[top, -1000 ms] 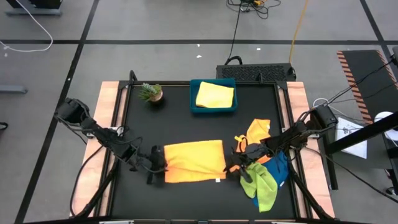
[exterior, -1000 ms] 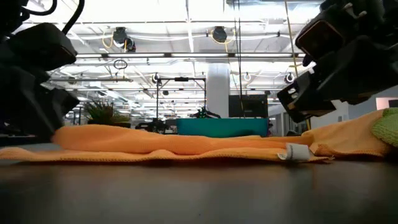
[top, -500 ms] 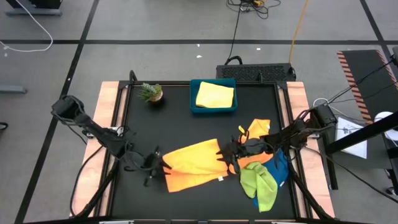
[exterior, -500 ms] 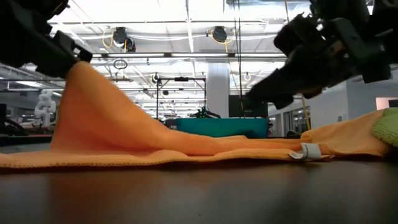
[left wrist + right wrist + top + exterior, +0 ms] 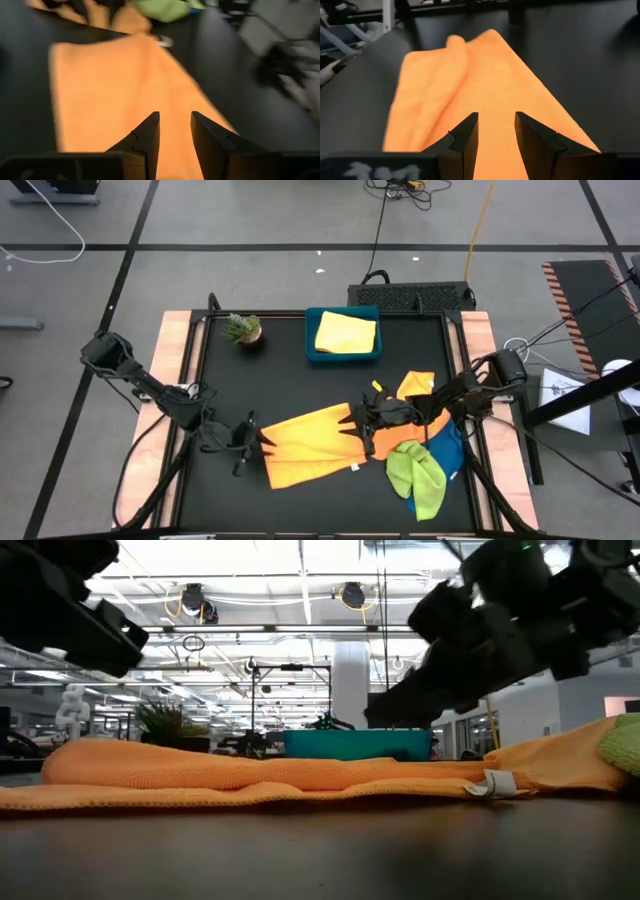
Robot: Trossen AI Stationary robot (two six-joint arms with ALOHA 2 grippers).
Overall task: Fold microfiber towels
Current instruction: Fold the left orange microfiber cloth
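An orange microfiber towel (image 5: 310, 445) lies spread on the black table, with a raised ridge (image 5: 100, 755) along its left part and a white label (image 5: 490, 783) at its near right corner. My left gripper (image 5: 260, 438) hangs open above the towel's left edge, and the cloth (image 5: 110, 90) shows between and beyond its fingers. My right gripper (image 5: 358, 430) hangs open above the right edge and points left across the towel (image 5: 485, 100). In the low view both grippers stand clear above the cloth.
A second orange towel (image 5: 415, 390), a lime green one (image 5: 415, 475) and a blue one (image 5: 448, 450) lie heaped at the right, under the right arm. A blue tray (image 5: 312, 352) holding a yellow towel (image 5: 345, 332) stands at the far middle. A small plant (image 5: 242, 330) stands at the far left.
My left gripper rose and tipped, with the towel's left part standing up high beside it. That part has since dropped back into a low ridge, and the towel's left side lies nearer the near edge. My right gripper has gone toward the table's left, over the towel's right edge.
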